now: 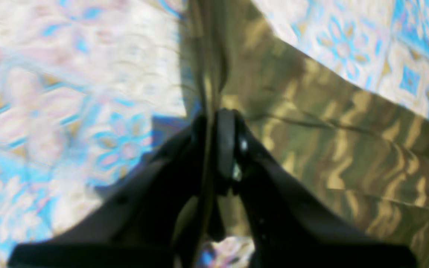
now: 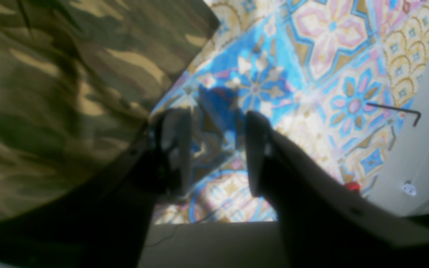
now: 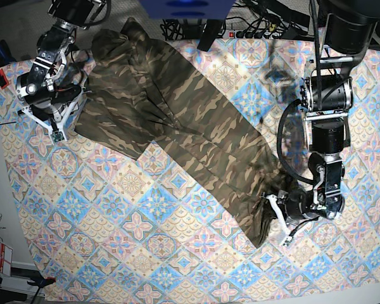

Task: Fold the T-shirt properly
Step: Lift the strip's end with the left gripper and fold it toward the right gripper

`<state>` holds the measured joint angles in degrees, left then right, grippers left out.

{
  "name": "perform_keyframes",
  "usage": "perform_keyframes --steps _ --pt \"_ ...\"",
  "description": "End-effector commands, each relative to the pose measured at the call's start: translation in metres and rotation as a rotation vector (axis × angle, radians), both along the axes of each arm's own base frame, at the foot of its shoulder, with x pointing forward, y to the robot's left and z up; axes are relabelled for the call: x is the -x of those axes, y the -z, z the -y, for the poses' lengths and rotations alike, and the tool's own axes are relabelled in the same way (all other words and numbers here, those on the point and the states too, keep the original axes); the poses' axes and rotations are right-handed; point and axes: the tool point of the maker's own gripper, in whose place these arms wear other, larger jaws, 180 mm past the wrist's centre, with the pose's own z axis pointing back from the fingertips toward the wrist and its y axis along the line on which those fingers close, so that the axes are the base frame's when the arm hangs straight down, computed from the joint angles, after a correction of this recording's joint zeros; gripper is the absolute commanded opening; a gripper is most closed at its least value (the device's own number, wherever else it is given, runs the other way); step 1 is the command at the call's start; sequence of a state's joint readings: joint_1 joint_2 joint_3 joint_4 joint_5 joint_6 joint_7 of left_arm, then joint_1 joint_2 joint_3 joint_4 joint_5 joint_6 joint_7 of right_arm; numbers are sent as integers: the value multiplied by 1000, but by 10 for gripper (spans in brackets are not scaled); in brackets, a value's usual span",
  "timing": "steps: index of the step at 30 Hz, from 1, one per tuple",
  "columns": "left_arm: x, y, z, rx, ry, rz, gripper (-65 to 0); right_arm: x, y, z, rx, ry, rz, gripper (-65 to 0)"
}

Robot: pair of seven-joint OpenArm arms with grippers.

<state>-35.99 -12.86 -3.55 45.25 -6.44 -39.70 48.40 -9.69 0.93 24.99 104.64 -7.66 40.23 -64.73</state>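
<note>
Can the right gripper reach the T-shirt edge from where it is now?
Probably yes. The right gripper is open and empty, and the T-shirt edge lies just beside one finger, with nothing between them over the tablecloth.

Camouflage T-shirt stretched in a long diagonal band across the table.

The soft fabric T-shirt [image 3: 190, 126] in olive green, brown and tan camouflage print lies rumpled and elongated, running from the far corner at the base view's upper left to the lower right. It bunches into folds along its middle. Its lower-right end narrows, gathers into a lifted pinch, and wrinkles there.
</note>
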Motion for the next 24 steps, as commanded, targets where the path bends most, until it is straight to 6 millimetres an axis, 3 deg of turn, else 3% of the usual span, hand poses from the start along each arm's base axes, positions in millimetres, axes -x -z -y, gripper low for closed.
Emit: perform_keyframes --steps 1,4,8,16,24 --pt "-10 -19 3 13 9 64 -629 -7 -9 4 14 2 32 -422" --pt "2 -28 24 -19 63 131 -629 -7 -9 5 16 1 32 -422" --pt "35 -43 39 -109 137 192 -625 -6 -5 5 11 3 21 -422" --pt "100 -45 100 -174 358 249 -624 -1 8 2 -15 9 -13 -422" --pt "136 -37 170 -170 587 243 -624 -2 6 1 -15 7 -9 -422"
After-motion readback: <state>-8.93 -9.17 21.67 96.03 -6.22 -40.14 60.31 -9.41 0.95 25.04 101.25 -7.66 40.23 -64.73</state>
